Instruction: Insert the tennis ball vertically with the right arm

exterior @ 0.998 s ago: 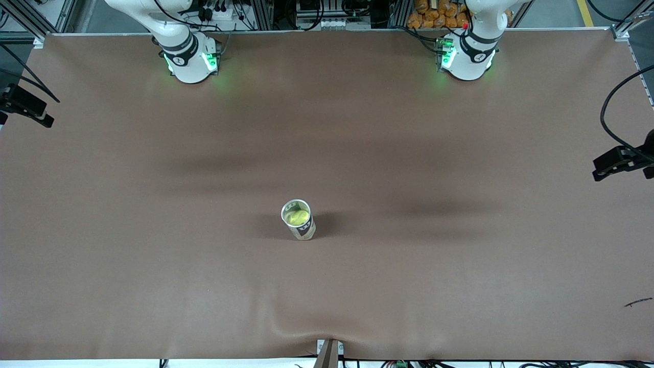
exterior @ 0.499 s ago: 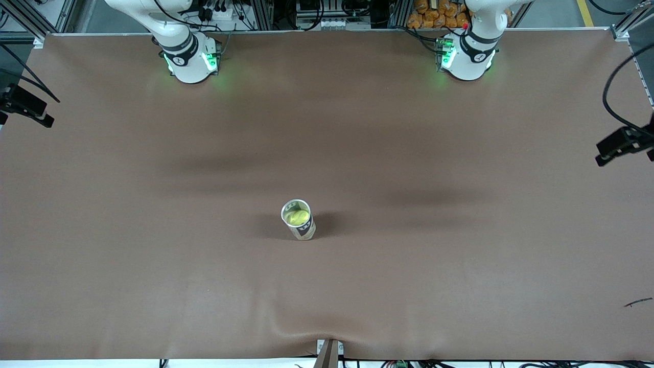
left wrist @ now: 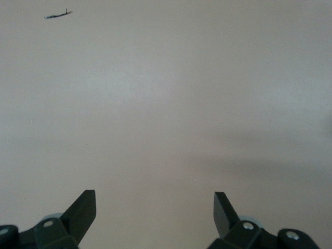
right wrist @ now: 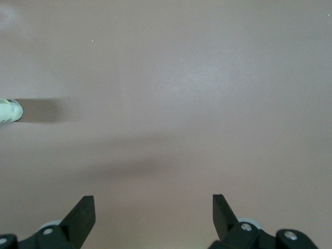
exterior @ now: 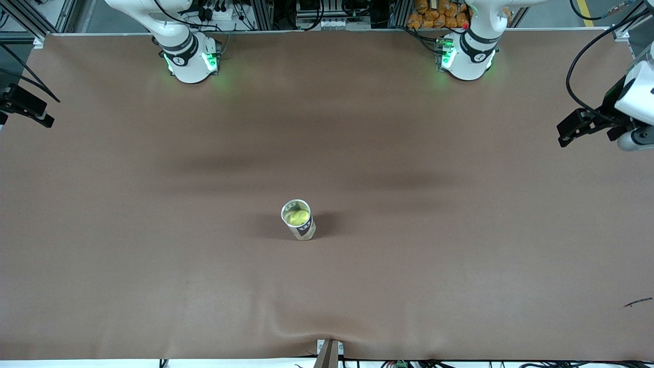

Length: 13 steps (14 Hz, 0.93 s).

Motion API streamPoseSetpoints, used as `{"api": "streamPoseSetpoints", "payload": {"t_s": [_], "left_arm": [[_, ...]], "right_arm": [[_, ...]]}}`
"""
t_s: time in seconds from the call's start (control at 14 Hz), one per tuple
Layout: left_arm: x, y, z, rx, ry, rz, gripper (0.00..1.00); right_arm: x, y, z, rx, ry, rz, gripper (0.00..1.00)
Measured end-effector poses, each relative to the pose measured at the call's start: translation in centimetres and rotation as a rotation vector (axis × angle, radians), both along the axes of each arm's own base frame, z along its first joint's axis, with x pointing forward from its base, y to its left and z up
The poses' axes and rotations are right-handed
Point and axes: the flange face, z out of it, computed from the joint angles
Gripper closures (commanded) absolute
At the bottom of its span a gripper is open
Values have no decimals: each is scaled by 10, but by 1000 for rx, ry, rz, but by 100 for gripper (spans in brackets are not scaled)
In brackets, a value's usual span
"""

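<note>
The yellow-green tennis ball [exterior: 296,217] sits inside an upright open can [exterior: 304,231] in the middle of the brown table. My right gripper [right wrist: 154,203] hangs open and empty over bare table at the right arm's end [exterior: 31,110], well away from the can. The right wrist view catches only a sliver of the can [right wrist: 9,110] at the picture's edge. My left gripper [left wrist: 154,201] is open and empty too, over the left arm's end of the table [exterior: 569,133], also well apart from the can.
Brown cloth covers the table [exterior: 460,266], with a ripple at its front edge [exterior: 306,335]. A small dark scrap [exterior: 637,302] lies near the front corner at the left arm's end, also seen in the left wrist view [left wrist: 58,15].
The left gripper has shifted toward the bases' side and further in over the table, its white wrist now showing. The right arm, can and ball have not moved.
</note>
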Motion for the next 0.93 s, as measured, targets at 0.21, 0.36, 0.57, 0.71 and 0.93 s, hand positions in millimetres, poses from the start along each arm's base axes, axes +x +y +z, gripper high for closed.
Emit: {"api": "streamPoseSetpoints", "payload": {"t_s": [0.21, 0.36, 0.57, 0.71, 0.93], "left_arm": [[-15, 2, 1, -34, 5, 10, 0], [-25, 3, 3, -50, 11, -3, 0], [-34, 2, 5, -53, 28, -22, 0], [-34, 1, 6, -54, 28, -25, 0], [-35, -4, 6, -54, 27, -36, 0]], "right_arm": [[0, 0, 0, 0, 0, 0, 0], [0, 0, 0, 0, 1, 0, 0], [0, 0, 0, 0, 2, 0, 0], [0, 0, 0, 0, 3, 0, 0], [0, 0, 0, 0, 3, 0, 0]]}}
